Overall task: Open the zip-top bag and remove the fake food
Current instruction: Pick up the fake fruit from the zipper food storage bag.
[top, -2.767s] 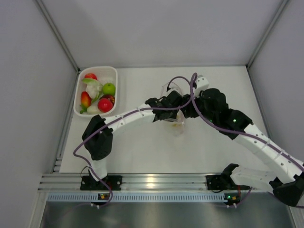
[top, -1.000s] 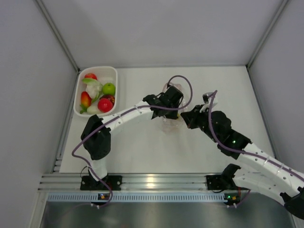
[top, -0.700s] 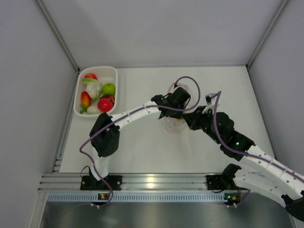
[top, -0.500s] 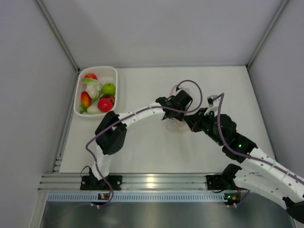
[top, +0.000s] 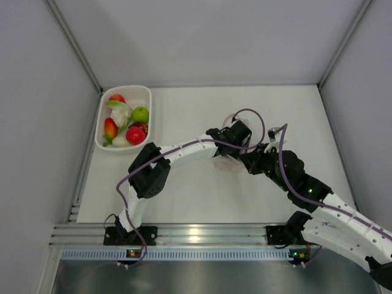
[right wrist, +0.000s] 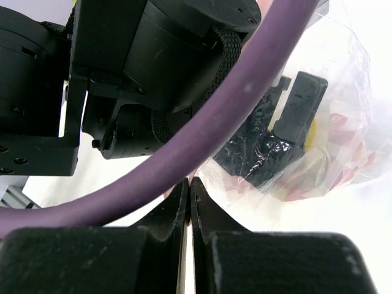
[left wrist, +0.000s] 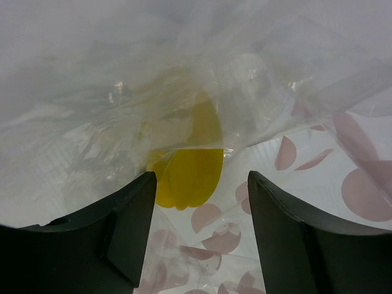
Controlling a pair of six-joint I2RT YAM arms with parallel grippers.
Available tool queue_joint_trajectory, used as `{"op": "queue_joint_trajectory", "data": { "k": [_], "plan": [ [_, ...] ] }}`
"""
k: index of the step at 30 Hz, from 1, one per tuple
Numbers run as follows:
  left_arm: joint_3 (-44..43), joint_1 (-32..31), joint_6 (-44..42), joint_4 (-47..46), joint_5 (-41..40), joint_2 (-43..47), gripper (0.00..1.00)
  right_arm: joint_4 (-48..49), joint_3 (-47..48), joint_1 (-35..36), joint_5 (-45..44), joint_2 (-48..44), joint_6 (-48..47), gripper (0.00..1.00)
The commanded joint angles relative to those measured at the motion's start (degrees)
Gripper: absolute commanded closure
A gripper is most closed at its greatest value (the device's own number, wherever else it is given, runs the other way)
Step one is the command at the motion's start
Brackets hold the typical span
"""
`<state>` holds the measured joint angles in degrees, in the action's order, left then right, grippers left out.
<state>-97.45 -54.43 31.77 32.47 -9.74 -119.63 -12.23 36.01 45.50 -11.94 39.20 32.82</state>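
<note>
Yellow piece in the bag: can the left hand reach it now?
Probably yes: the left hand is open and the yellow piece lies centred just ahead of it, though zip-top bag film may cover it.

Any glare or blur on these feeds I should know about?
Top external: sharp, evenly lit, but the left arm covers much of the zip-top bag. Left wrist: the film near the lens is hazy and washed out up top; the yellow piece shows clearly at the left hand. Right wrist: a blurred purple cable crosses the frame, and the bag is overexposed at right.
</note>
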Motion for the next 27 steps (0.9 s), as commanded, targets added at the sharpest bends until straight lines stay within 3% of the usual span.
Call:
{"op": "queue_joint_trajectory", "data": {
  "k": [1,14,18,27],
  "plan": [
    [-0.02,0.91,-0.83,-1.71,-1.86,-0.77,0.32,0.01,0.38,-0.06,1.93,-1.23,0.05,1.0],
    [-1.16,1.08,-1.36,0.49,-3.97,-5.43,0.3,0.1,-0.24,-0.23,1.4,-1.14,-0.21,1.0],
    [-1.43,1.09,-1.53,0.49,-3.89,-6.4,0.22,0.19,-0.32,-0.32,1.49,-0.62,-0.56,1.0],
    [-1.96,1.52,-1.8,2.77,-5.64,-7.19,0.21,-0.34,-0.33,-0.32,0.43,-0.35,-1.09,1.0]
  ]
}}
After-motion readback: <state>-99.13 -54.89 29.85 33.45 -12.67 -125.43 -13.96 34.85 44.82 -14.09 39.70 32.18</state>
